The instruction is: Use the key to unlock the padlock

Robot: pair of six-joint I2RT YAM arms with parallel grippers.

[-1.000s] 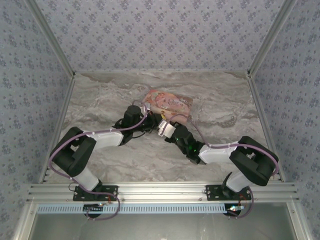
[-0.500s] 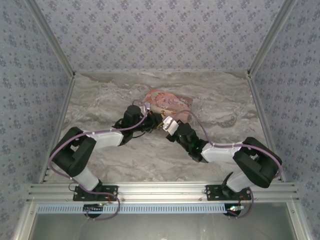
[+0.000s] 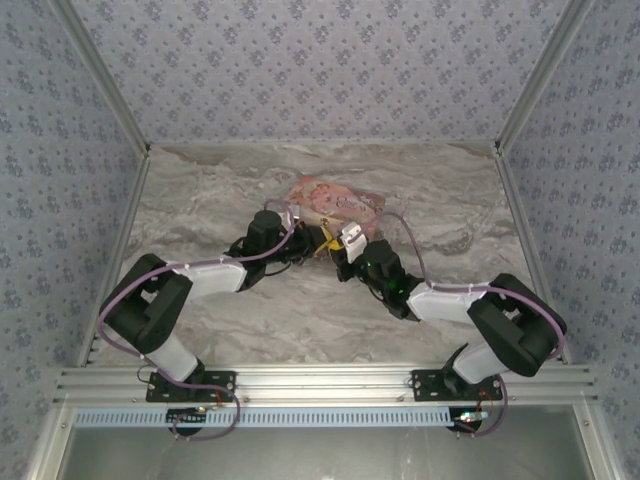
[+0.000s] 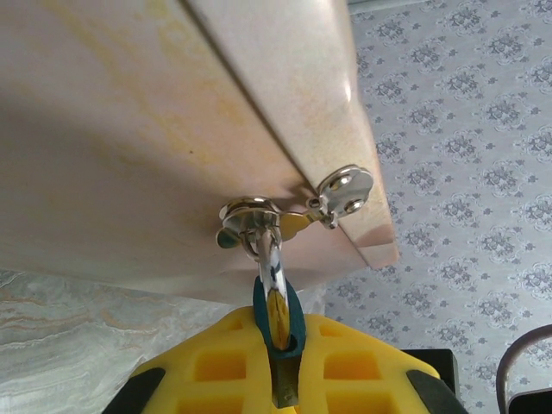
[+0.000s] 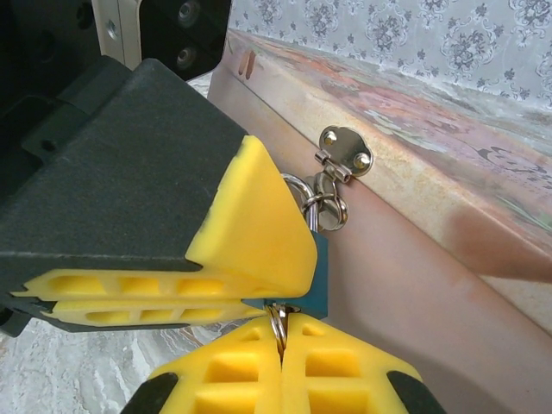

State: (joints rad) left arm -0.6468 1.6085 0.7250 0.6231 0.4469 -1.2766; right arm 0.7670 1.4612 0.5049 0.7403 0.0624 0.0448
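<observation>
Seen from above: two arms reaching inward across a marbled bench (image 3: 200, 210) to meet at the near side of a pink box (image 3: 335, 203). On that side, a small metal hasp (image 5: 345, 151), with the padlock (image 5: 320, 274) hanging from it by a thin silvery shackle (image 4: 269, 267).

Left fingers (image 4: 216, 366) closed on the teal padlock body, its long axis running from the hasp straight back into the grip. Right fingers (image 5: 233, 379) pressed shut on a thin metal sliver with a small ring, judged to be the key (image 5: 278, 326), directly under the padlock's free end and touching it or nearly so. Unclear whether seated in the lock.

Right arm the nearer to that keyhole end, so probably the inserting or turning step. Both forearms low, elbows spread wide.
</observation>
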